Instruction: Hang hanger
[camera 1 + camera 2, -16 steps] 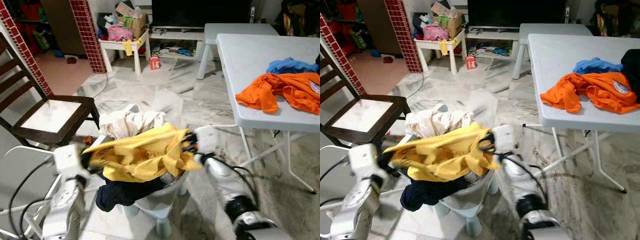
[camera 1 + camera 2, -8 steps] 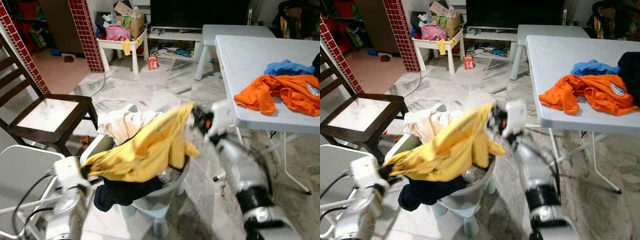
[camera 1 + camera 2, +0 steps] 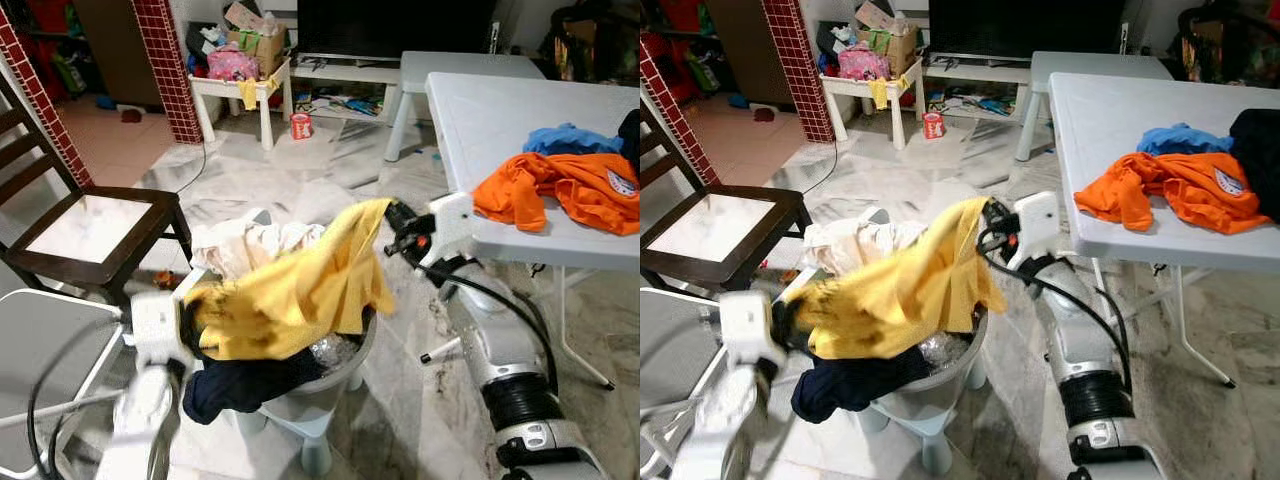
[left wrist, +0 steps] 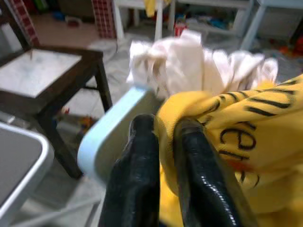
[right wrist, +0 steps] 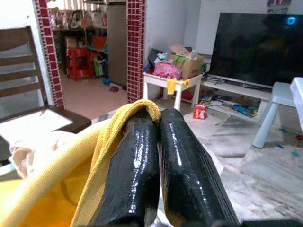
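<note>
Yellow shirt (image 3: 300, 290), black lettering (unreadable), stretched over basket (image 3: 350, 365); my left gripper (image 4: 165, 137) and right gripper (image 5: 158, 120) both clamped on its fabric.

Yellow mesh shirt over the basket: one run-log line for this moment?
phase: lifting | left pincer: shut on yellow mesh shirt | right pincer: shut on its other edge | shirt above grey laundry basket | no hanger seen
</note>
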Robot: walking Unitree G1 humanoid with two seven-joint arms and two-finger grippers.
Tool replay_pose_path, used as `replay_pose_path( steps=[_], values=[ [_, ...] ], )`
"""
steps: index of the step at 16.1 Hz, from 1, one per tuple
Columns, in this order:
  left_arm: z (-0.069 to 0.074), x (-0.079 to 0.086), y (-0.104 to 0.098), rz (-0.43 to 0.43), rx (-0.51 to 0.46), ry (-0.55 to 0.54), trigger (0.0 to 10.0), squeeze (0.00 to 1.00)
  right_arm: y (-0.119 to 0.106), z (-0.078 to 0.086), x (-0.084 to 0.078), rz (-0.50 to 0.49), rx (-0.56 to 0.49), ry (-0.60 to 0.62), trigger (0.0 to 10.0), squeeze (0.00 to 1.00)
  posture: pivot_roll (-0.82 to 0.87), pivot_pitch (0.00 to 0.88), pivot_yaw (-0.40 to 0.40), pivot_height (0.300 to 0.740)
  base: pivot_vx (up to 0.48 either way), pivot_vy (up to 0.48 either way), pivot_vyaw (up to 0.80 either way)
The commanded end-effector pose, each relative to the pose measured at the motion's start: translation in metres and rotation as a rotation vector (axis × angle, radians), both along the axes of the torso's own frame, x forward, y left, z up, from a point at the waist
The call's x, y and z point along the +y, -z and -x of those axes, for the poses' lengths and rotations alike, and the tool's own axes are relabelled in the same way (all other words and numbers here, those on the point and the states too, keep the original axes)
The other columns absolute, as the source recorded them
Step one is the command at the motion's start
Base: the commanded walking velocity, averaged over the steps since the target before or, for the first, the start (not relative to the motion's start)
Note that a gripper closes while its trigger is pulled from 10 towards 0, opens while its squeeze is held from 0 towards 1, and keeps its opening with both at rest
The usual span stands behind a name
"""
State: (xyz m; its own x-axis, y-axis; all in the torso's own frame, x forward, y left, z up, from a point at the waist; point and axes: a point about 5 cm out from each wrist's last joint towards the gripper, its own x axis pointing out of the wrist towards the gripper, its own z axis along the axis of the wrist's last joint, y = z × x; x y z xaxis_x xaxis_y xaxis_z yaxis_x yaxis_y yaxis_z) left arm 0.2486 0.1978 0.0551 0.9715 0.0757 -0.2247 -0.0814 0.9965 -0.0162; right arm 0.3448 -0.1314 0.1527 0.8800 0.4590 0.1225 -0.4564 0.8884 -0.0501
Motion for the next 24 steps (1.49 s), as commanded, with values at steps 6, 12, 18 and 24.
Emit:
replay_pose_path(
  steps=[6, 12, 18, 24],
  values=[
    [0.020, 0.036, 0.023, -0.081, 0.115, -0.059, 10.0, 1.00, -0.011, -0.002, 0.005, 0.019, -0.037, -0.018, 0.0, 0.00, 0.06, 0.005, -0.003, 0.740, 0.000, 0.000, 0.00],
    [-0.018, -0.019, -0.029, 0.043, -0.178, 0.097, 10.0, 1.00, -0.012, -0.003, 0.008, 0.039, -0.039, -0.026, 0.0, 0.00, 0.05, 0.004, -0.012, 0.740, 0.000, 0.000, 0.00],
    [-0.027, -0.062, -0.018, 0.061, -0.123, 0.267, 10.0, 1.00, -0.012, 0.000, 0.015, 0.070, -0.046, -0.049, 0.0, 0.00, 0.02, 0.013, -0.012, 0.740, 0.000, 0.000, 0.00],
    [-0.029, -0.089, -0.042, 0.179, -0.220, 0.391, 10.0, 1.00, -0.011, 0.001, 0.015, 0.099, -0.049, -0.052, 0.0, 0.00, 0.00, 0.010, -0.008, 0.740, 0.000, 0.000, 0.00]
  ],
)
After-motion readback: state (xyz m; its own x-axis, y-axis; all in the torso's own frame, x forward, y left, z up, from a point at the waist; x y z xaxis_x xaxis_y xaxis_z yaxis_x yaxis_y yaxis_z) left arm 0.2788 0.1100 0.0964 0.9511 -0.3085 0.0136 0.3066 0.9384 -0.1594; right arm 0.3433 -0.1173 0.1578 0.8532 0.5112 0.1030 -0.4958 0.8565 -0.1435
